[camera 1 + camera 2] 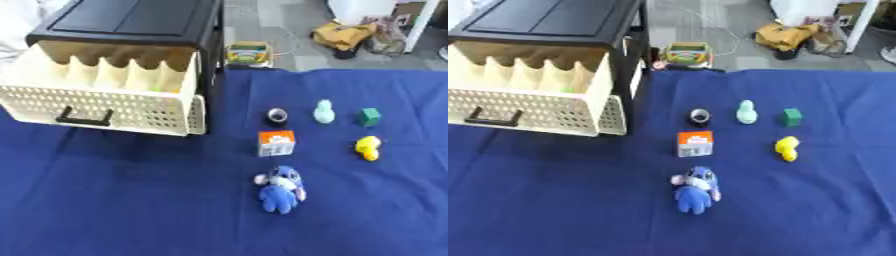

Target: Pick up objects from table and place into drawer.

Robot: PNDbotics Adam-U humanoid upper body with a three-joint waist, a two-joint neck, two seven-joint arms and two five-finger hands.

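**Drawer open, six things on the cloth, hands out of view**

Drawer (105, 107) stands pulled out of the black cabinet (131, 22) at the far left — cream, with perforated walls and a dark handle (83, 119) on its front. Something small and green shows inside it just behind the front wall; what it is cannot be told.

Neither hand shows in either view, so places cannot be set against the fingers, nor can their state be told.

On the blue cloth (114, 200), right of the drawer, lie the things in loose rows. Far row: a dark ring (277, 116), a pale green figure (324, 111), a green cube (371, 116). Nearer: an orange-and-white box (276, 143) and a yellow duck (368, 148). Nearest of all — a blue plush (281, 190), just below the box. All lie apart from one another.
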